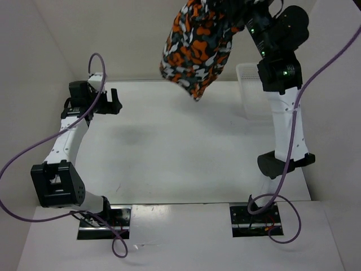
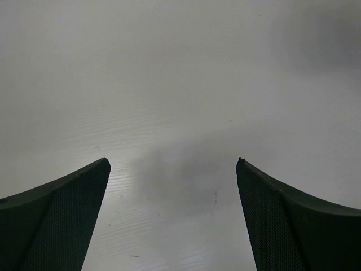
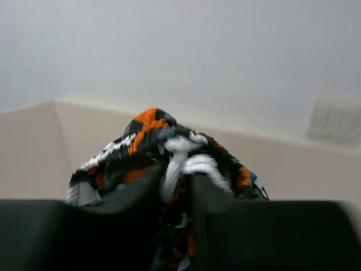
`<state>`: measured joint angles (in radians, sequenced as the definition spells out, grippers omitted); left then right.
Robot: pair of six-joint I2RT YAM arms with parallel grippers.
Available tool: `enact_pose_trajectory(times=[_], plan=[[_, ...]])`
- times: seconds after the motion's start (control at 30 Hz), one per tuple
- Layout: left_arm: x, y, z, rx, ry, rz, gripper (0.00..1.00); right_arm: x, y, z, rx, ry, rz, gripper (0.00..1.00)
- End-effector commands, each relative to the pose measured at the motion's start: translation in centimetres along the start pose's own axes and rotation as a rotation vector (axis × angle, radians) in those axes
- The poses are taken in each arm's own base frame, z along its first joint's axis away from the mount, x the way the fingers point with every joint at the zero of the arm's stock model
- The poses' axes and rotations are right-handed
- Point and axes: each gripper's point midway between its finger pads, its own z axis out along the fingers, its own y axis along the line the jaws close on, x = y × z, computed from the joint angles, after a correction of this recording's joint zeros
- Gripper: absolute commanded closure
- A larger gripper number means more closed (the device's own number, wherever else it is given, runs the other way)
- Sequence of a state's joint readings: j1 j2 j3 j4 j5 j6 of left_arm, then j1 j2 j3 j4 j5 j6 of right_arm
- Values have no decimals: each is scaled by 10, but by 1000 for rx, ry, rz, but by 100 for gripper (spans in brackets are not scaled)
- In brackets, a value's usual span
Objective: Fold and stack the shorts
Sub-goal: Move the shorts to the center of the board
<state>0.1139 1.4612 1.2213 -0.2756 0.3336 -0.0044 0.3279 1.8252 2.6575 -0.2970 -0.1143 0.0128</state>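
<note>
The shorts (image 1: 198,48), printed in orange, white, grey and black, hang bunched in the air at the top of the top view, well above the table. My right gripper (image 3: 176,195) is opening around a fold of the shorts (image 3: 169,152); in the top view the fabric and the frame edge hide it. My left gripper (image 1: 107,101) is open and empty at the far left, over bare table. Its dark fingers (image 2: 62,220) stand wide apart in the left wrist view.
A white mesh basket (image 1: 250,90) sits at the far right of the white table (image 1: 169,147), partly behind the right arm. Beige walls close in on the left, back and right. Purple cables loop off both arms.
</note>
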Motion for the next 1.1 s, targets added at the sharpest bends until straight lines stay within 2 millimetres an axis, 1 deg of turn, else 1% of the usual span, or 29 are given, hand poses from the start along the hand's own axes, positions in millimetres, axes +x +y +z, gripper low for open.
enact_pose_trajectory(times=[0.0,0.03,0.07,0.1,0.13,0.17,0.2,0.23,0.27,0.3,0.33,0.37,0.4,0.43,0.57,0.63,0.67,0.7,0.73,0.77,0.8,0.83,0.87,0.9,0.93,0.97,1.0,1.03,1.07], plan=[[-21,17,-21,-119,-85,29,1,153,10,-2,-27,383,149,62],[-19,19,-21,-129,-76,26,1,201,9,-19,-15,504,165,46],[-16,18,-23,-129,-75,25,1,226,7,-30,6,567,169,16],[-8,16,-25,-127,-50,17,1,249,6,-42,9,626,165,4],[-8,15,-28,-127,-50,17,1,290,-3,-69,39,735,175,0],[3,14,-28,-124,-15,6,1,307,-7,-82,46,780,184,0],[4,6,-30,-86,-10,4,1,320,-11,-94,65,819,198,0],[6,1,-34,-62,-5,2,1,348,-21,-118,90,895,212,0],[16,-5,-35,-35,35,-13,1,351,-25,-127,101,911,214,0],[19,-17,-40,20,46,-21,1,371,-23,-144,108,968,224,0],[23,-27,-43,53,65,-21,1,372,-24,-151,91,978,192,0],[43,-37,-45,84,137,-42,1,375,-21,-156,81,990,200,0],[50,-53,-45,120,172,-29,1,378,-19,-164,67,1007,197,0],[73,-64,-47,138,241,-34,1,381,-18,-167,48,1016,184,0],[118,-82,-45,113,366,32,1,384,-9,-171,-15,1032,188,0],[133,-91,-49,118,420,55,1,396,0,-174,-33,1057,193,6],[141,-94,-51,126,449,58,1,404,13,-174,-46,1074,183,9],[145,-98,-54,135,468,63,1,417,14,-171,-31,1086,150,16],[154,-109,-59,160,508,81,1,427,21,-174,-32,1108,139,20],[163,-114,-63,175,540,91,1,429,28,-163,-35,1090,123,23],[169,-120,-67,189,557,104,1,449,42,-163,-44,1116,131,28],[183,-128,-72,212,600,124,1,459,41,-162,-18,1131,146,29],[192,-129,-73,212,621,137,1,460,48,-150,-13,1108,174,30],[197,-129,-71,204,624,153,1,483,51,-152,26,1141,234,30],[203,-127,-69,187,629,173,1,491,48,-150,66,1146,245,30],[218,-120,-68,140,649,214,1,492,46,-140,89,1128,256,30],[223,-115,-65,110,646,237,1,498,51,-138,93,1132,258,30],[222,-112,-57,83,614,257,1,511,62,-140,76,1153,257,30],[226,-109,-55,61,611,276,1,509,64,-133,78,1136,248,27]])
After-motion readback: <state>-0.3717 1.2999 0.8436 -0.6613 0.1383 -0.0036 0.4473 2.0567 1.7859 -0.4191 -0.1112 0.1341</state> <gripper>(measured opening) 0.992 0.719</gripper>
